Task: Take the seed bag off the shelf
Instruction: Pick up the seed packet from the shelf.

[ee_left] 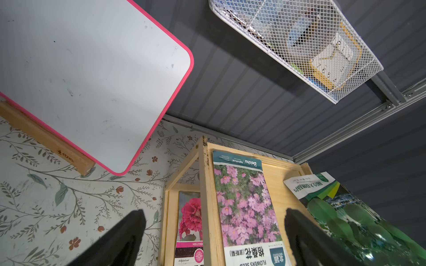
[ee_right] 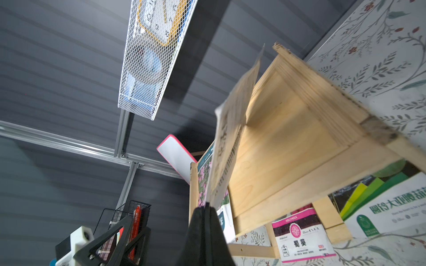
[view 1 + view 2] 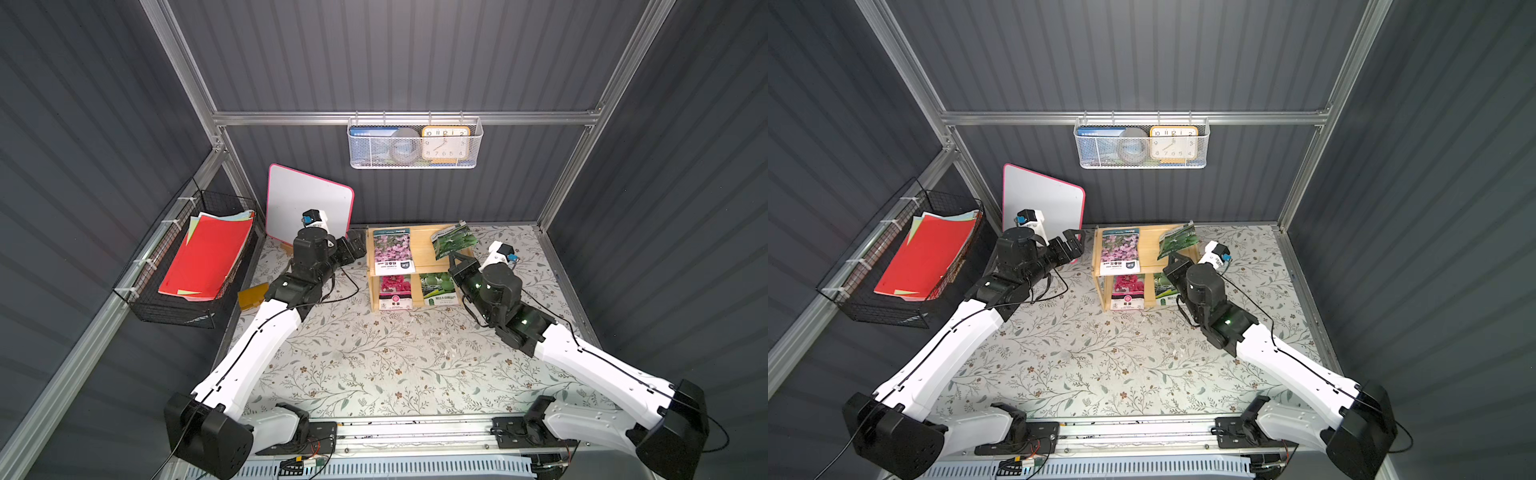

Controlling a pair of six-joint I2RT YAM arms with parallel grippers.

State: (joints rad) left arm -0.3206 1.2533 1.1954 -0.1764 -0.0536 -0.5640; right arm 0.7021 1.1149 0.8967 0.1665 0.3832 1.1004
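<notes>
Seed bag [image 3: 454, 240], the green one, is pinched by its near edge between the closed jaws of the right gripper [image 3: 456, 261]. It sits just right of centre in both top views. It is tilted above the right half of the shelf [image 3: 420, 254]'s top tier, one corner reaching past the side rail. Whether its far edge touches the wood cannot be told. In the right wrist view the bag [image 2: 232, 142] shows nearly edge-on, rising from the black fingertips [image 2: 204, 221] at lower centre.

A pink flower packet [image 3: 392, 248] lies flat on the left half of the same tier. On the lower tier stand a hollyhock packet [image 3: 395, 293] and a second green packet [image 3: 440, 289], side by side.

The left gripper [image 3: 1074, 243] hangs just left of the shelf with its jaws spread wide, gripping nothing. Behind it a pink-rimmed whiteboard [image 3: 307, 199] leans on the back wall. A white mesh basket [image 3: 357, 160] holding a clock [image 3: 445, 143] hangs at upper centre. A black wire basket [image 3: 166, 307] with red paper [image 3: 208, 257] is fixed at the left.
</notes>
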